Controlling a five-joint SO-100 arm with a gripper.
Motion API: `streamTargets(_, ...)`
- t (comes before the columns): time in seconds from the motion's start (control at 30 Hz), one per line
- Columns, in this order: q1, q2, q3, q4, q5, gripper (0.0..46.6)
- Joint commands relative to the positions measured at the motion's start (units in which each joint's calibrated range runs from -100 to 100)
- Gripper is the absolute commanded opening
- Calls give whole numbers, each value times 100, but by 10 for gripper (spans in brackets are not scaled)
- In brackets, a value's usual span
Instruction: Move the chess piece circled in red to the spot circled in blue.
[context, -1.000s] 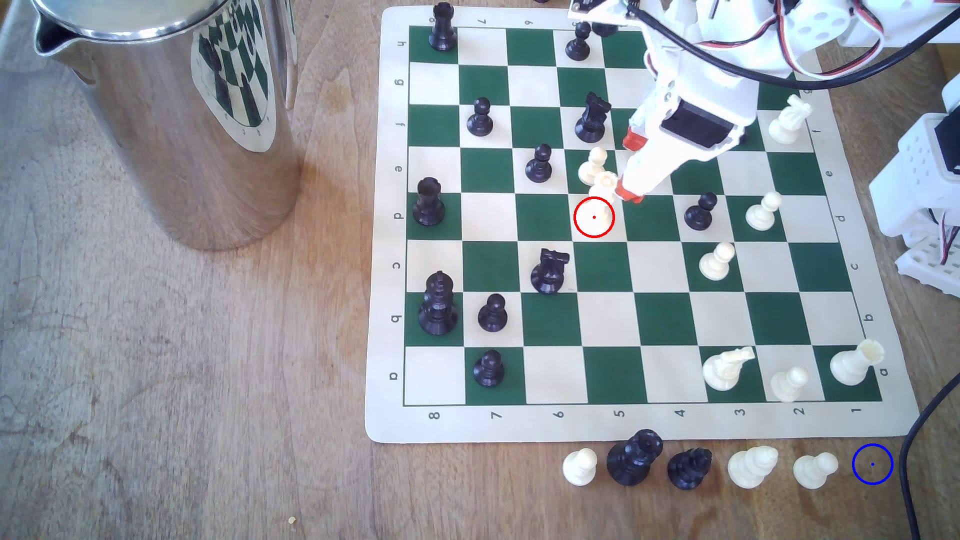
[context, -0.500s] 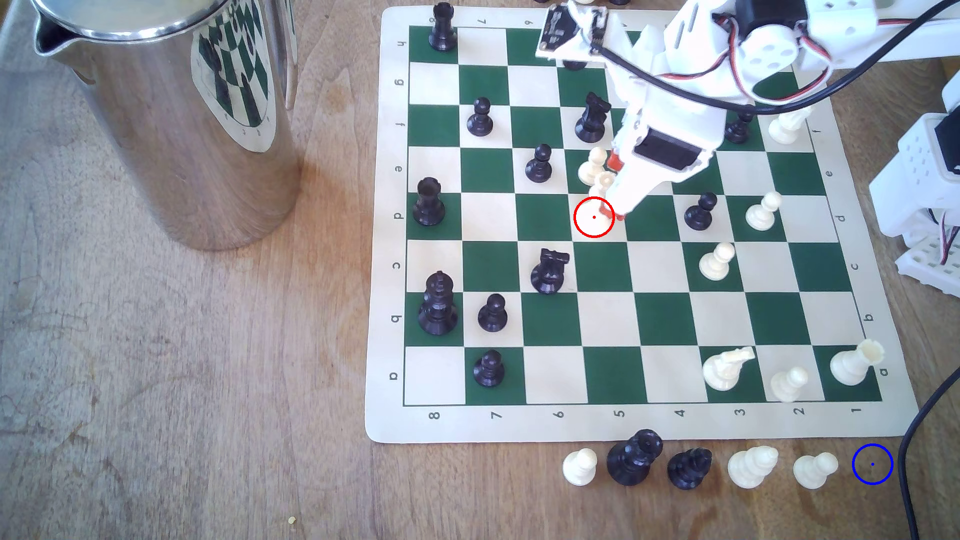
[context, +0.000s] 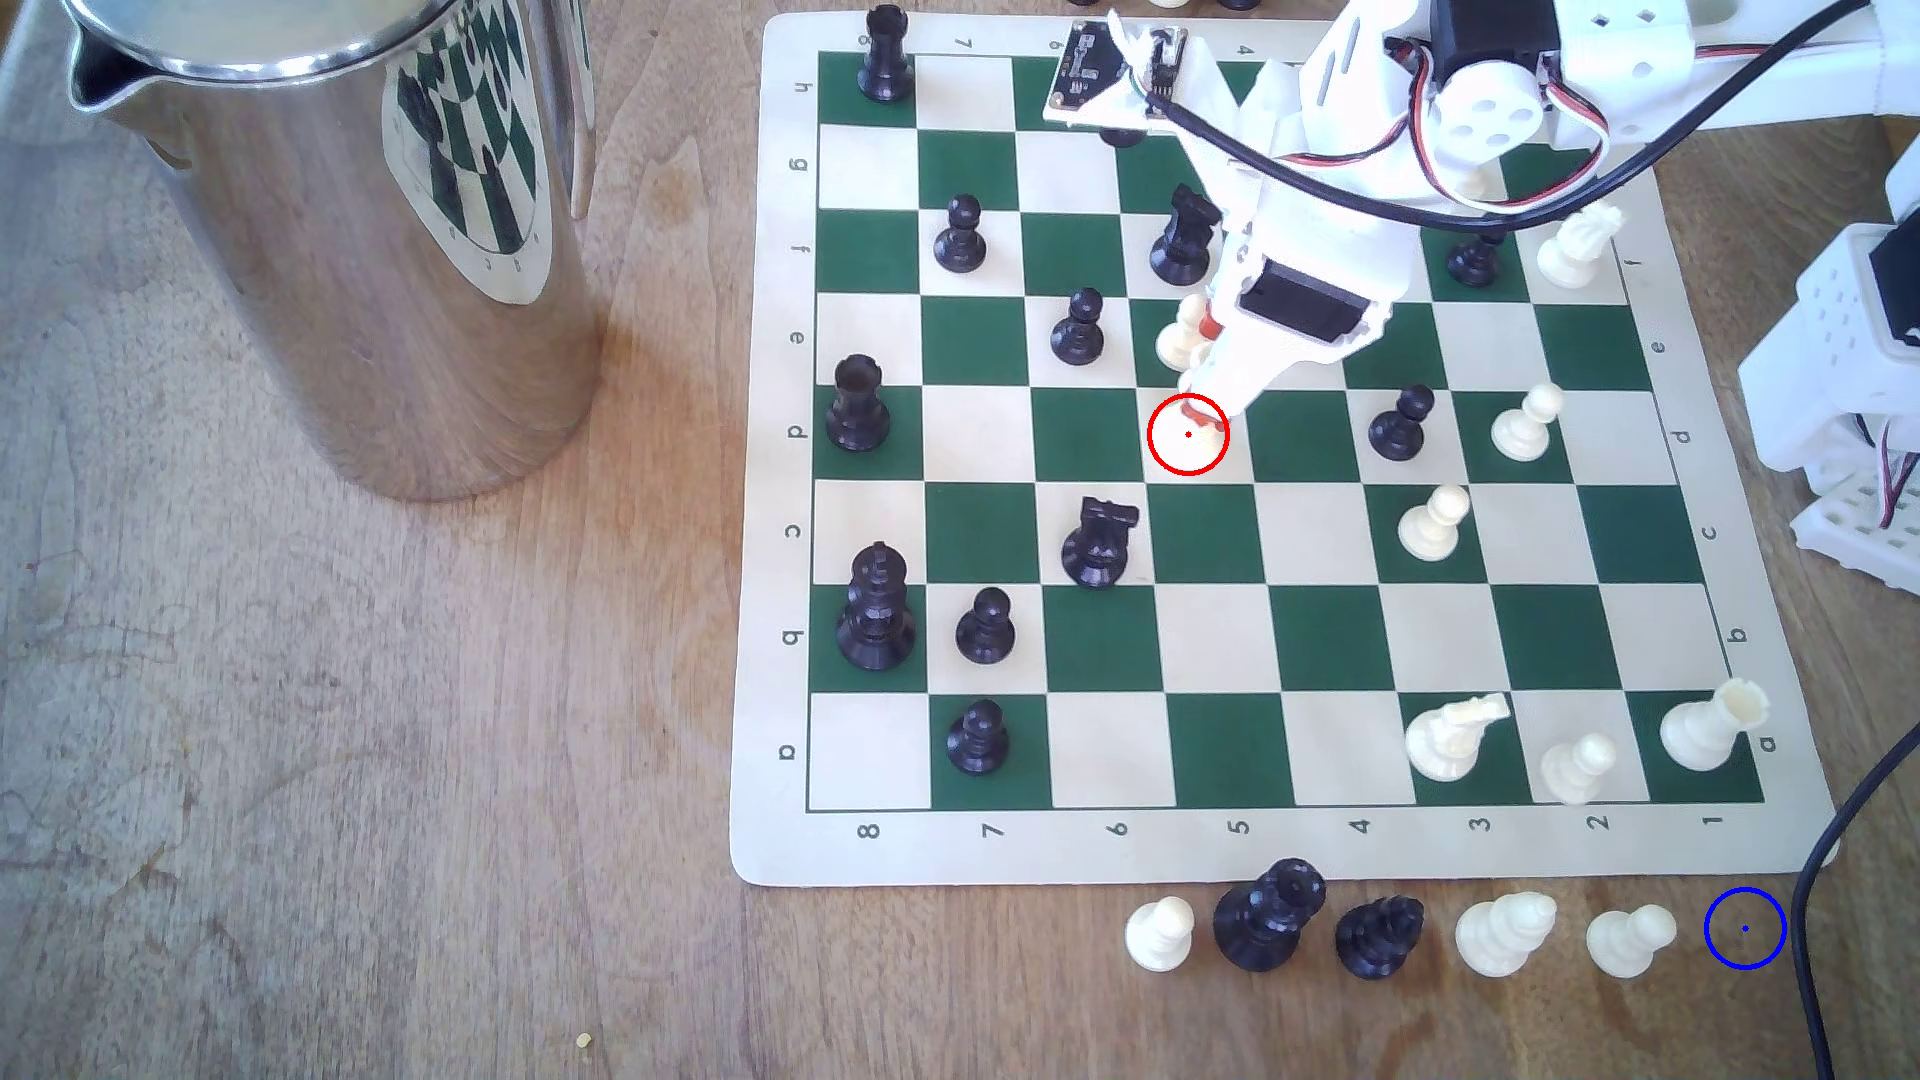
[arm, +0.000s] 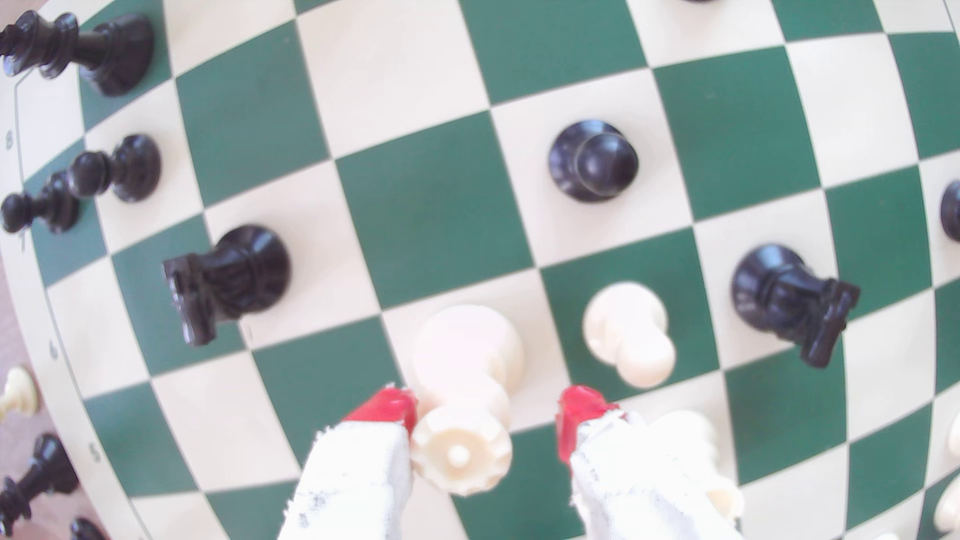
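I am looking down through the wrist view at the queen (arm: 465, 394), which is standing upright on a cream square of the chessboard (context: 1226, 644), with the gripper (arm: 485, 415) straddling its upper part. The two red-tipped fingers (arm: 387, 407) are spread apart: one tip is sitting right against the side of the crown, while the other is standing clear of it with a visible gap, so nothing is being pinched yet. In the exterior view the red ring (context: 1188, 434) is marking that same square, and the arm is covering most of the piece there. A white pawn (arm: 628, 332) is standing on the next square, just beside the free finger, and I am judging that to be the main thing to avoid when closing. The queen is looking like light, hard, smooth plastic, stiff enough to take a firm squeeze but slippery, and top-heavy enough to tip if nudged from one side only. I am reckoning the slim waist just under the crown is the best place to grip, since the flare above would be stopping it sliding out. The blue ring (context: 1744, 928) is lying on bare wood off the board's near corner, well apart from here.
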Motion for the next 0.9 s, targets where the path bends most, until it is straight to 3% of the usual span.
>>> streamTargets(0.0,-84,-240,-534,-5,-20,144)
streamTargets(0.13,-76,-223,-661,-5,-20,139)
streamTargets(0.23,-92,-206,-670,3,-20,32)
streamTargets(0.3,-107,-189,-670,11,-10,3)
streamTargets(0.63,-154,-130,-743,93,-20,3)
streamTargets(0.67,-146,-113,-770,93,-20,9)
streamTargets(0.77,-123,-79,-788,69,-39,87)
streamTargets(0.87,-115,-70,-797,77,-24,106)
